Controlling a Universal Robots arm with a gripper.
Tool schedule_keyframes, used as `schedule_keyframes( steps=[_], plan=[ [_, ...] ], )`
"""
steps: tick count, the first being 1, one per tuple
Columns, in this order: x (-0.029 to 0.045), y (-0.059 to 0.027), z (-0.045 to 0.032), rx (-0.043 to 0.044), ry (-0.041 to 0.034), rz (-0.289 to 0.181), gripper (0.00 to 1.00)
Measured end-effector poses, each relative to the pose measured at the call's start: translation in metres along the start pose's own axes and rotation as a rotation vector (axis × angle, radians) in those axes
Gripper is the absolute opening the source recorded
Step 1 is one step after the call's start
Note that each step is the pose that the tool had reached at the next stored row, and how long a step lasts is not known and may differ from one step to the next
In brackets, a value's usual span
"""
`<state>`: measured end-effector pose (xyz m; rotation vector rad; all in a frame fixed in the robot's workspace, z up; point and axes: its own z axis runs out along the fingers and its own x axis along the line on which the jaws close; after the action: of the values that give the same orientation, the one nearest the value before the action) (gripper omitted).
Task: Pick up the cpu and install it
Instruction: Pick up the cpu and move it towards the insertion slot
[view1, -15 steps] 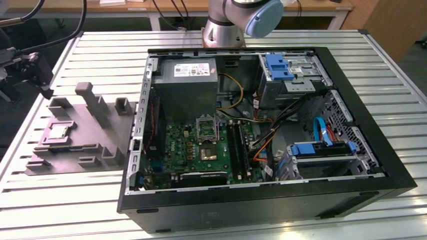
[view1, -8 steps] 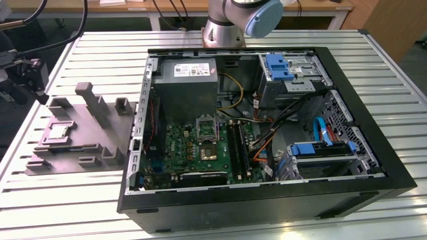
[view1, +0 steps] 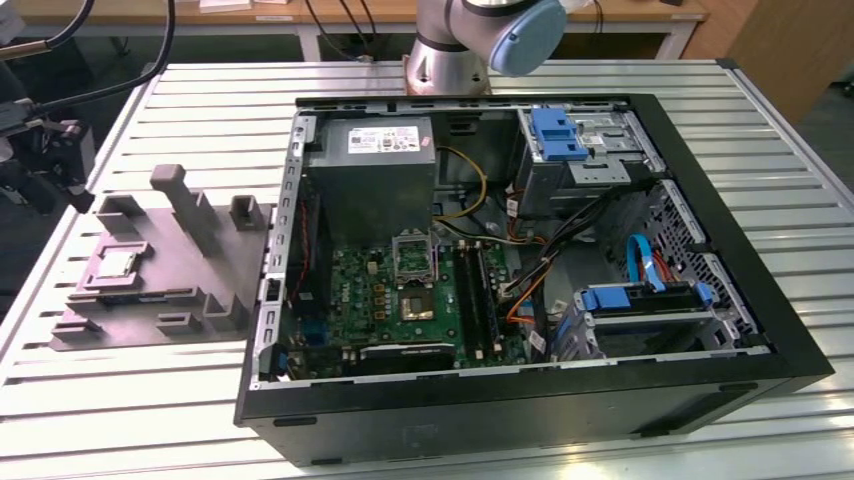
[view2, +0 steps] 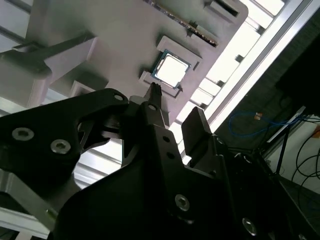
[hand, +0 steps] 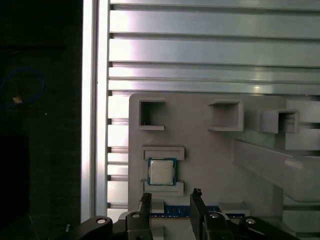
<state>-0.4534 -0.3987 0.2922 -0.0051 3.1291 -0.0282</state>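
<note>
Where it lies flat in a square recess near the tray's edge on the exterior view's left, the thin, square, silvery-topped cpu (hand: 161, 172) is touched by nothing. The grey moulded plastic tray (hand: 215, 160) rests by the slatted aluminium desk's (view1: 200, 90) edge on the exterior view's left. The black two-fingered pincer (hand: 171, 196) hangs near the cpu, fingers apart and empty. Beside the tray lies an open black computer case (view1: 534, 410), its green motherboard (view1: 380, 300) exposed.
</note>
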Motion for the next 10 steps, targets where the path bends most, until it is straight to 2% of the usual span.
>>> schedule_keyframes(
  steps=[6,10],
  plan=[
    [0.0,0.0,0.0,-0.0056,0.0,0.0,0.44],
    [0.0,0.0,0.0,-0.0063,0.0,0.0,0.44]
  ],
)
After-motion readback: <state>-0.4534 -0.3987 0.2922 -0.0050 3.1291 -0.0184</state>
